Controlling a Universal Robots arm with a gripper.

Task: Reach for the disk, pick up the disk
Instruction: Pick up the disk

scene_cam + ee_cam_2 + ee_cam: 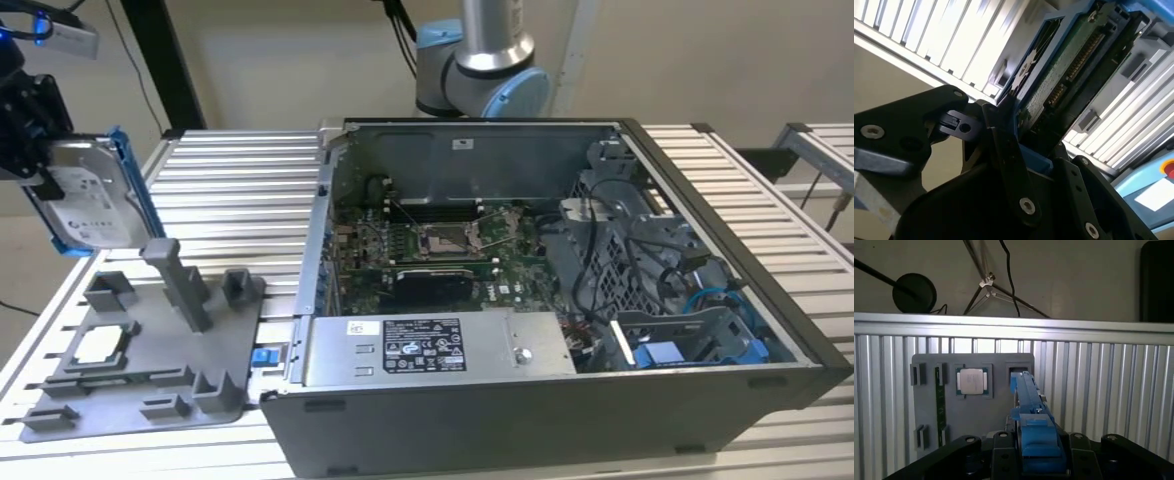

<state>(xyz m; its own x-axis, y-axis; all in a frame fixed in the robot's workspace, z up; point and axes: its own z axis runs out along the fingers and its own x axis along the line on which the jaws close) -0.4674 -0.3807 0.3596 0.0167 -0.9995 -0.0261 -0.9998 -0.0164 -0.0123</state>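
The disk [91, 200], silver-grey with a white label and a bright blue frame, hangs upright in the air at the exterior view's far left, above the grey holder tray [147, 365]. My gripper [34, 150] is shut on it from the exterior view's left. In the first wrist view the disk [1030, 400] stands edge-on between the black fingers [1004, 452], over the holder tray [974, 412]. In the second wrist view the gripper [1024, 135] clamps the disk [1069, 75], whose green circuit board faces the camera.
A small white-silver chip [100, 345] [972, 381] lies in the tray. An open computer case [534, 300] takes up the middle and right of the slatted metal table [227, 170]. The arm's base [481, 70] stands behind the case.
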